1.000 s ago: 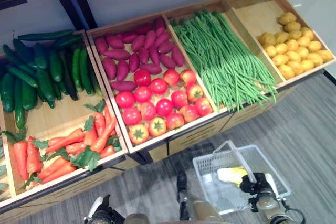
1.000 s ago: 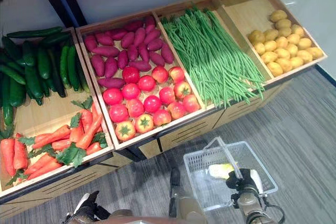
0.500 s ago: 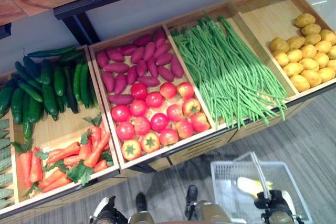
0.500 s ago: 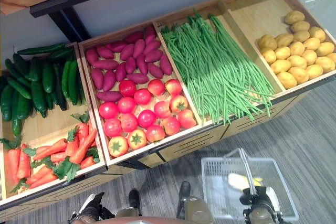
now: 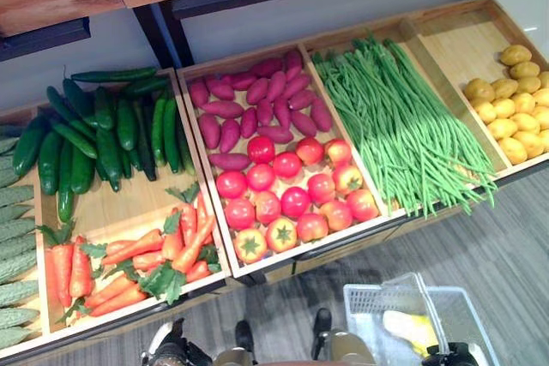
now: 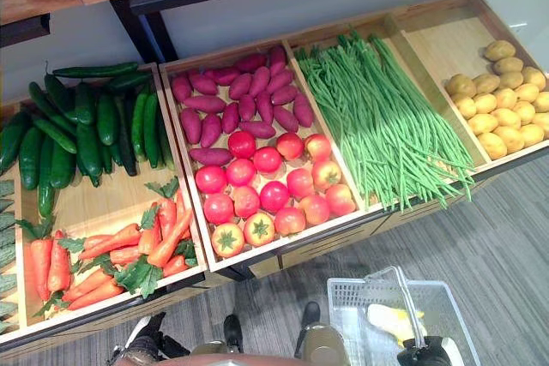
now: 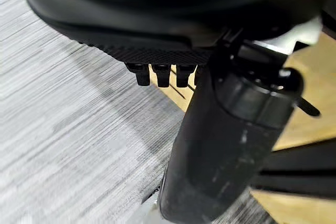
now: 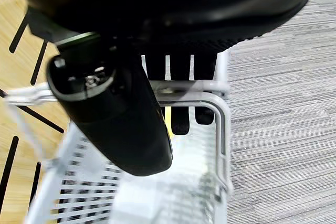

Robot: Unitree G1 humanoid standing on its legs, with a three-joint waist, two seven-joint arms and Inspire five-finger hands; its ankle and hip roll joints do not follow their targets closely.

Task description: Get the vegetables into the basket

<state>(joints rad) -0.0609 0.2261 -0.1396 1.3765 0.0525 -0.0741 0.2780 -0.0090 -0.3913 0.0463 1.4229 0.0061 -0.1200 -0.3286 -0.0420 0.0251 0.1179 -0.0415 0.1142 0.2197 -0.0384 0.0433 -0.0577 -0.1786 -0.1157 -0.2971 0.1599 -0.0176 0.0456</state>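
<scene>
Display shelf [image 5: 129, 203], left to right: cucumbers [image 5: 94, 130] at the back of the left bin with carrots [image 5: 129, 259] at its front edge; purple sweet potatoes [image 5: 257, 109] behind tomatoes [image 5: 292, 190] in the next bin; green beans [image 5: 403, 122]; potatoes [image 5: 510, 100] in the right-hand bin. Left hand [image 7: 163, 74] hangs low before the shelf's front left, fingers spread, holding nothing. Basket [image 6: 352, 310] hangs above the floor below the front right edge, a yellow item [image 6: 390, 321] inside. Right hand [image 8: 181, 98] has its fingers hooked round the basket handle [image 8: 210, 90].
</scene>
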